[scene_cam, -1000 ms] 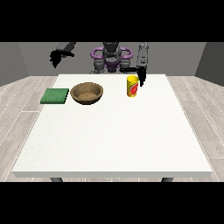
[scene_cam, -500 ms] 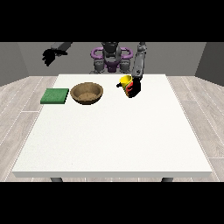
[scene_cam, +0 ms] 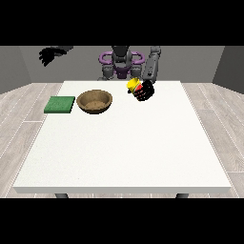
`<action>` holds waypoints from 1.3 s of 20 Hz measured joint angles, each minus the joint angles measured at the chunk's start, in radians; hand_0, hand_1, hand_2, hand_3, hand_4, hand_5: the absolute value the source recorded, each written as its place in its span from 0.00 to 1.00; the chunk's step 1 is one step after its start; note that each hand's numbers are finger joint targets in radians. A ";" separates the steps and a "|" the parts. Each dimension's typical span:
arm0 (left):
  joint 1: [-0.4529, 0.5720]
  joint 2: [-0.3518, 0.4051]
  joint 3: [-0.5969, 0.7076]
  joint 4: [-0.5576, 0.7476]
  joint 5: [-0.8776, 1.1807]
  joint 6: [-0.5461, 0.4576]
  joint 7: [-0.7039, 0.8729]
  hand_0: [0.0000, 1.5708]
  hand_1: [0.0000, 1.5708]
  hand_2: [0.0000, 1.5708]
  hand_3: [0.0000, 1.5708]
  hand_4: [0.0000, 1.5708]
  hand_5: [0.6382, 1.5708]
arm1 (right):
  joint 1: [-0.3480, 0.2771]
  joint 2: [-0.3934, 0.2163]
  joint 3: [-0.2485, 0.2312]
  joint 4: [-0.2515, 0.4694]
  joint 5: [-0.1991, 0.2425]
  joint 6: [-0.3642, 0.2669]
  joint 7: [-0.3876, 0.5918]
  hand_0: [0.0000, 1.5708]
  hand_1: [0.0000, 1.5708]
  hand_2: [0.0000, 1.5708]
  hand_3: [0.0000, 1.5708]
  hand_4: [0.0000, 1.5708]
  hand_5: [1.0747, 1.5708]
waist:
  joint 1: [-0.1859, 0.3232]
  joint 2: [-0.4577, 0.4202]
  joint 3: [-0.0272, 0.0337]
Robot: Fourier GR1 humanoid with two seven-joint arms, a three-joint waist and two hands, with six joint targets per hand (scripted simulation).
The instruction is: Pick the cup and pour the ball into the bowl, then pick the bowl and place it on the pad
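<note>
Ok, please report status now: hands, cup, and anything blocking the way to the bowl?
Robot hand at the view's right curled round the cup, lifted and tilted. Other robot hand raised, holding nothing. Nothing between cup and bowl.

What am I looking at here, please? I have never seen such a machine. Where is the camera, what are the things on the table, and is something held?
This is a humanoid robot with two arms, each ending in a black hand. The camera stands across the white table and faces the robot, so the robot looks small at the top and its arms reach towards you.

On the table lie a green pad at the view's left and, beside it, a brown wooden bowl.

The hand at the view's right is curled round a yellow and red cup, which is tilted towards the bowl. I cannot see a ball in it from here.

The hand at the view's left is raised off to the side, away from the table, and holds nothing.
</note>
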 measured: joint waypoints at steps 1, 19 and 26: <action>-0.017 0.003 -0.026 0.005 -0.039 0.028 0.047 0.84 0.84 1.00 1.00 0.78 0.98 | -0.010 -0.008 -0.003 0.014 -0.004 -0.004 0.019 0.00 0.00 0.00 0.00 0.31 1.00 | 0.007 -0.024 0.0006; -0.389 0.018 -0.463 0.282 -0.793 0.067 0.873 0.50 0.50 1.00 0.79 0.69 1.00 | -0.080 -0.035 -0.013 0.209 0.048 -0.085 0.106 0.00 0.00 0.00 0.00 0.41 0.99 | 0.115 -0.232 0.0014; -0.411 -0.042 -0.629 0.209 -0.928 -0.064 1.166 0.37 0.37 1.00 0.76 0.52 1.00 | -0.125 -0.024 0.005 0.273 0.062 -0.064 0.088 0.00 0.00 0.00 0.00 0.42 0.98 | 0.078 -0.240 -0.0002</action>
